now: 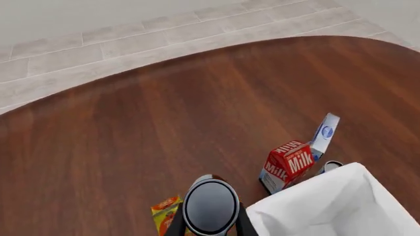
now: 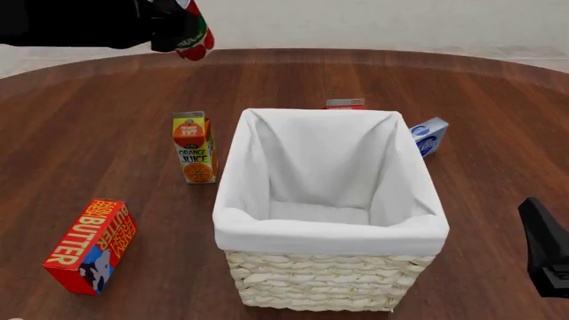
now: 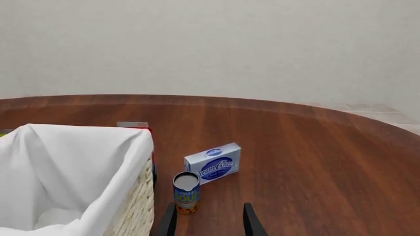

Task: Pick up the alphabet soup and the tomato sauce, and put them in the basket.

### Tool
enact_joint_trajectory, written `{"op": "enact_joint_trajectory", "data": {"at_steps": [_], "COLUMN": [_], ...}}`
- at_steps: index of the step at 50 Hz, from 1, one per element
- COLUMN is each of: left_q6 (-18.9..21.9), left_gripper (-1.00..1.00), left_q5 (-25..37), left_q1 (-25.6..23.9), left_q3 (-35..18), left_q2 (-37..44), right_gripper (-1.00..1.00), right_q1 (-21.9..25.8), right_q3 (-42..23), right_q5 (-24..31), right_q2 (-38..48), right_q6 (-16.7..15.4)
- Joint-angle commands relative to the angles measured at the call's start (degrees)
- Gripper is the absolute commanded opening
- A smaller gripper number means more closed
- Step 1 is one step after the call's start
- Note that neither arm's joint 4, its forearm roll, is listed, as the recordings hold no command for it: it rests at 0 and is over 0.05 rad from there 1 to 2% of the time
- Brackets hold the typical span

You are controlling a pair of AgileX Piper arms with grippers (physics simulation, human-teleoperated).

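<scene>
Overhead, left tool [image 1: 211, 227] clamping tomato sauce [image 2: 194, 33], basket [image 2: 331, 235] below

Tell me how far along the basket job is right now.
Nothing is done yet: the basket holds only its white liner. In hand: the left end effector is shut on the tomato sauce, raised above the table left of the basket. Left: lower that can in, then fetch the alphabet soup, standing on the table beside the basket with the open right end effector facing it.
</scene>
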Motion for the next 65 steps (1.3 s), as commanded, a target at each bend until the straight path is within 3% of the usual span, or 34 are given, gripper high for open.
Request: {"op": "enact_joint_trajectory", "data": {"at_steps": [1,40,65], "left_q6": [0.43,-0.2,0.57], "left_gripper": [-1.0,-1.0,-1.0], "left_q5": [1.07,4.13,5.64], "left_q1": [-4.41,-16.2,-20.52], "left_q3": [-0.52,0.79,0.6], "left_q2": [-1.18,-0.94,1.23], "right_gripper": [1.0,1.0,1.0], "right_q1": [0.07,0.72,0.74], "right_q3": [0.07,0.33,-0.11], "right_q5": [-0.04,-0.12,0.15], "right_q2": [-0.01,0.0,0.01], "right_q6": [-0.02,-0.94,-0.76]}}
